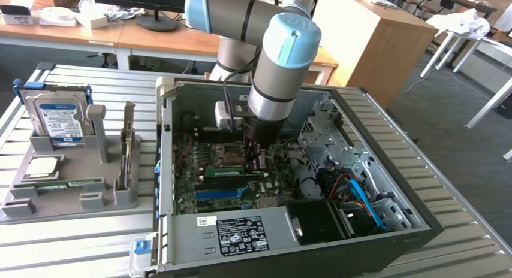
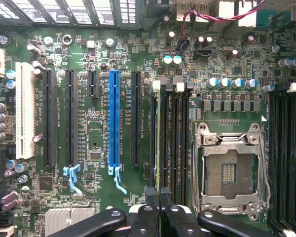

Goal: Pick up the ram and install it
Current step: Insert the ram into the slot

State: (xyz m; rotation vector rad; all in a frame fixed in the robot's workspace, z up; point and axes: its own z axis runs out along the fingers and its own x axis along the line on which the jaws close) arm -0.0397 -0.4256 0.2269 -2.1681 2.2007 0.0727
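Centrally in the exterior view, the arm is seen reaching down into the open case (image 1: 168, 140), with the gripper (image 1: 256, 161) low over the motherboard (image 1: 208, 191). The ram (image 1: 226, 169) is seen there as a narrow green strip running from the fingers toward the exterior view's left, lengthwise along the board; its chips and label are too small to be made out.

In the wrist view the ram (image 2: 159, 138) is seen edge-on, as a thin pale-green line with a light tab at its far end. It is lined up with the row of dark memory slots (image 2: 169, 143) and lies just beside them, between the black expansion slots and the open socket (image 2: 229, 170). Whether it is fully seated cannot be told.

The gripper (image 2: 159, 191) is clenched on the ram's near end, the two black fingers (image 2: 151, 195) being pressed to either face of the stick with only its thin edge between them.

A blue slot (image 2: 114, 118) is seen well apart from the ram. At the exterior view's left, a grey tray (image 1: 72, 203) is set beside the case, and a second green stick (image 1: 62, 183) is laid flat in it.
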